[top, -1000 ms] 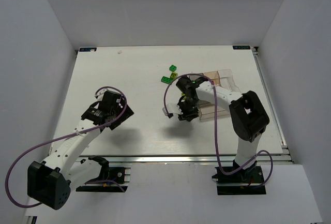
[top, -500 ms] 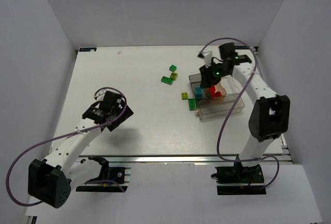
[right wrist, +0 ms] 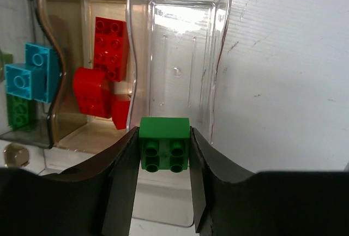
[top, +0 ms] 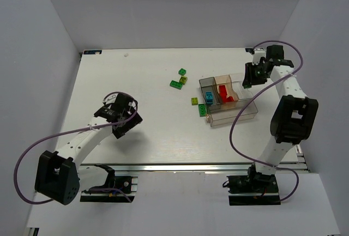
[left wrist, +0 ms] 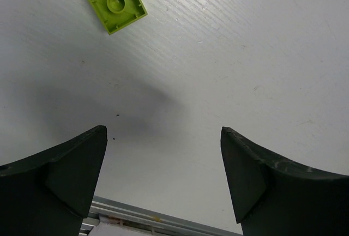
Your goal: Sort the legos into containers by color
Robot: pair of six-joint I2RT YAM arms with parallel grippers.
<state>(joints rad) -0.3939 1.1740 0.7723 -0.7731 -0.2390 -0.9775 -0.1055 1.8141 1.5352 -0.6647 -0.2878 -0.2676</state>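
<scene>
My right gripper is shut on a small dark green brick and holds it just above the near end of the box's clear compartment. The tan compartment holds red bricks. The smoky compartment holds light blue bricks. In the top view the right gripper is at the far right end of the box. My left gripper is open and empty above the bare table, with a yellow-green brick ahead of it. The left gripper is at the left.
Loose bricks lie left of the box: a green one, a yellow-green one, a green one, a yellow-green one and a green one. The table's front rail runs just behind my left gripper.
My right arm has swung from the middle of the table, over the box, to its far right end. My left gripper has shifted slightly and stayed open.
</scene>
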